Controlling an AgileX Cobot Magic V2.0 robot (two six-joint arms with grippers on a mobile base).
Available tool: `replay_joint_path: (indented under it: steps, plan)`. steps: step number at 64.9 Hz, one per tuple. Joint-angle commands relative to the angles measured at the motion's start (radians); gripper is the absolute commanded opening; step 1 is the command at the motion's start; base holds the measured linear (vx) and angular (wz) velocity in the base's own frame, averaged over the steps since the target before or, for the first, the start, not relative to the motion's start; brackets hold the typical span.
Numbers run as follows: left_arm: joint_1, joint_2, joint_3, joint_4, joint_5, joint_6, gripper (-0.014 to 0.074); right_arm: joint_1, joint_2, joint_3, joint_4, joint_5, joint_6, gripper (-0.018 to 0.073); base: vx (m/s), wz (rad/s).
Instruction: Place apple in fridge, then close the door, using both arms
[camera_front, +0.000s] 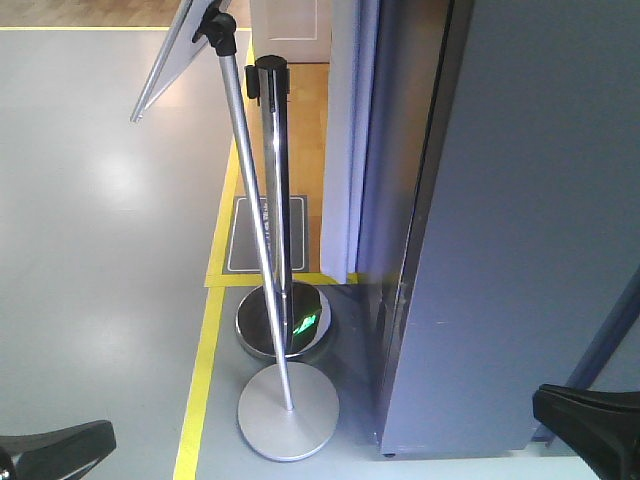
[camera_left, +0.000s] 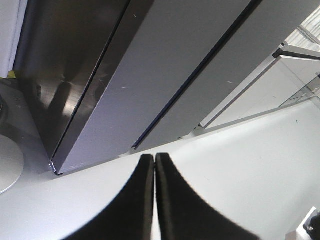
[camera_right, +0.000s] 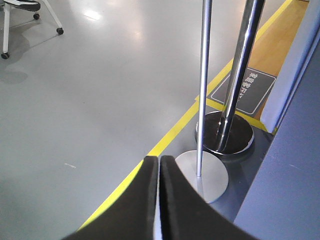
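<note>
Left gripper (camera_left: 154, 159) pressed tight, fingers meeting with nothing between them, hanging above pale floor near the fridge's (camera_left: 165, 75) dark grey base; right gripper (camera_right: 159, 161) likewise clamped empty, over grey floor beside the stanchion bases (camera_right: 202, 172). Fridge stands tall at right in the front view, grey outside facing us; apple nowhere visible.

Surface finishes
Chrome post (camera_right: 240, 70) ahead of the right gripper (camera_right: 159, 165) is gleaming mirror-like; grey floor (camera_right: 90, 100) is showing soft gloss.
</note>
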Motion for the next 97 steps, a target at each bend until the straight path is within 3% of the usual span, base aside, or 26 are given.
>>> replay_joint_path:
  steps: [1,97]
  plan:
    - [-0.002,0.001,-0.025,-0.054,-0.004,-0.007,-0.0006,-0.001,0.003,-0.027,0.049,-0.022,-0.009,-0.0005,0.00,0.00]
    - [-0.002,0.001,-0.025,-0.054,-0.004,-0.007,-0.0005,-0.001,0.003,-0.027,0.049,-0.022,-0.009,-0.0005,0.00,0.00]
